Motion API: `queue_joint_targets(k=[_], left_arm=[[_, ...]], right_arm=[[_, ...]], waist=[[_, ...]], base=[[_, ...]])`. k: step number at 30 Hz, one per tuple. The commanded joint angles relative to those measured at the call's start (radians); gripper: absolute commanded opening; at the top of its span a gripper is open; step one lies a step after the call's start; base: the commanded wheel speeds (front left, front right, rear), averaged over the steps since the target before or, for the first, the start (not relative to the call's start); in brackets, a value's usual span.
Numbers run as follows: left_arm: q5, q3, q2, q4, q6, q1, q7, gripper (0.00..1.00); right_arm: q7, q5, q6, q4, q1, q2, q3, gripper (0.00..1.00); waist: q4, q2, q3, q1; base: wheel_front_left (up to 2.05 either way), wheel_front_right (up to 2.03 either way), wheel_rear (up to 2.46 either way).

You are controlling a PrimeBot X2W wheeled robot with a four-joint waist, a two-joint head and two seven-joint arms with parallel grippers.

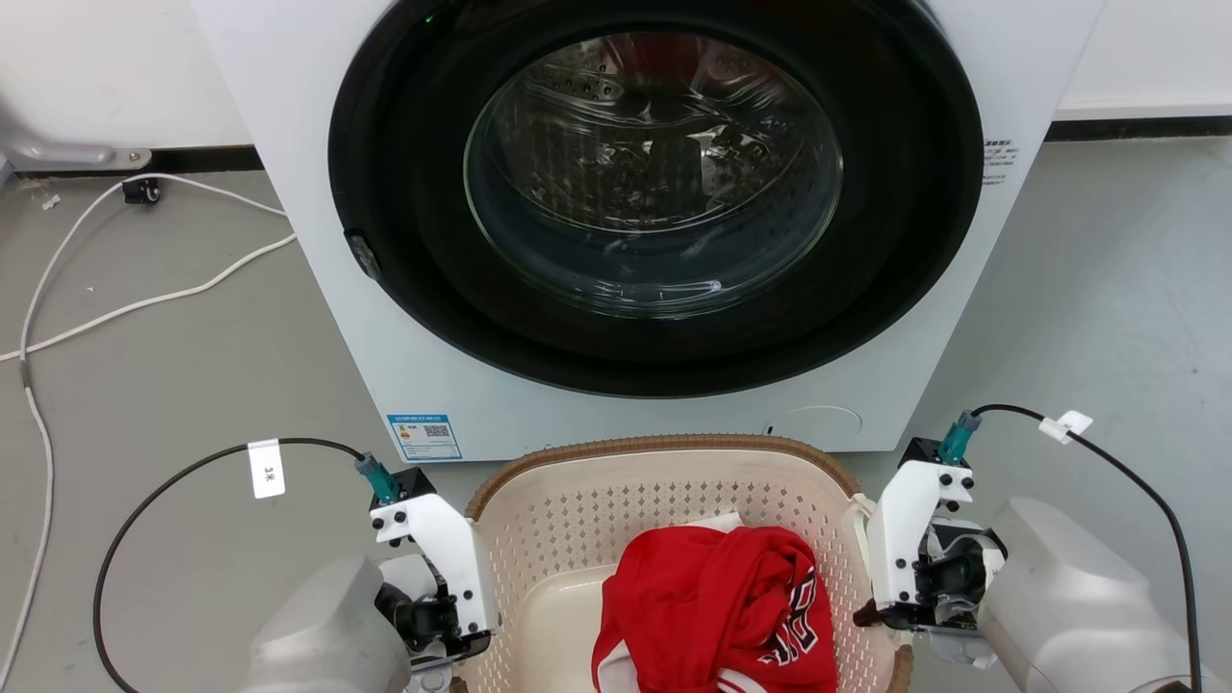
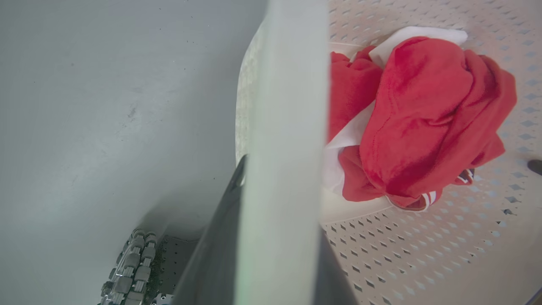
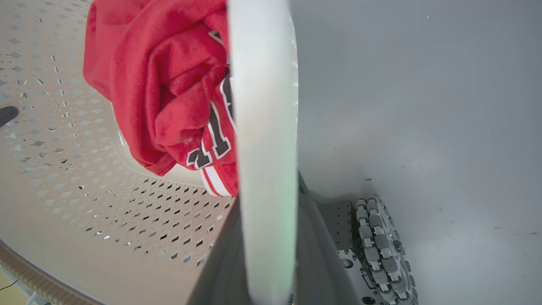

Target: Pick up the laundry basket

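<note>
Two grippers flank the laundry basket (image 1: 664,445), which is held off the floor (image 1: 173,385) just in front of the washing machine (image 1: 318,289) with a red shirt (image 1: 717,606) heaped inside. The left gripper (image 2: 279,220) pinches the white handle (image 2: 283,106) on its side, and the right gripper (image 3: 266,220) clamps the opposite handle (image 3: 262,106). The grasp looks made, the lift already done. Holding it up calls for the arms to stay level, so the load does not tip.
</note>
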Motion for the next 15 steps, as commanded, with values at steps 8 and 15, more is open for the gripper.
queue_joint_targets(k=[8, 15], left_arm=[[-0.018, -0.002, -0.003, -0.003, -0.012, 0.006, -0.005, 0.00], [-0.022, -0.003, -0.003, -0.002, -0.012, 0.009, -0.006, 0.00]], right_arm=[[0.004, -0.016, 0.012, -0.004, 0.008, 0.012, -0.026, 0.00], [0.005, -0.030, 0.012, -0.004, 0.010, 0.014, -0.042, 0.00]], waist=[[0.000, 0.0000, 0.003, 0.0000], [0.001, 0.0000, 0.003, 0.0000]], base=[[0.00, 0.00, 0.00], [0.00, 0.00, 0.00]])
